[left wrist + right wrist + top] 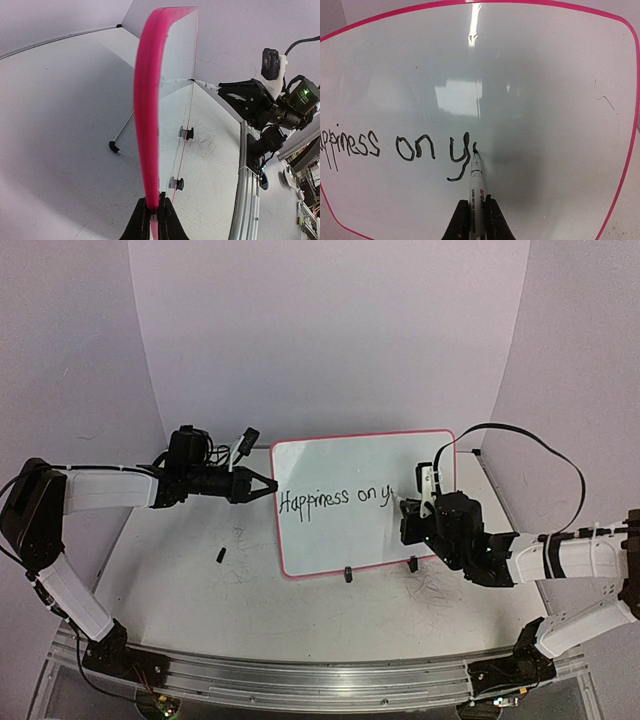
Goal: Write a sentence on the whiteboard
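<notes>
The left pincer [268, 486] is pressing its jaws together on the thin red rim at the left edge of the large rectangular white whiteboard [350, 530]. In the left wrist view the fingertips of this pincer [154, 212] are clamping the rim [147, 100] from both sides. The right pincer [410, 512] is pinching a slim white marker with a black tip [477, 185]. In its wrist view the closed jaws [476, 215] are gripping the barrel, and the tip is touching the board face [545, 100] just right of the last letter.

The sentence [335, 498] of thin black handwriting is running across the board's middle, reading "Happiness on y" and a started stroke [415, 148]. The board's right half is lying bare beyond the tip, up to the red rim. The whiteboard is standing upright on two small black clip feet [348, 574] near the middle of the pale table [200, 590]. A small black piece [220, 555] is lying on the table left of the board's lower left corner.

The left arm is reaching level from the table's left side. The right arm is coming in low from the right, its wrist angled toward the board.
</notes>
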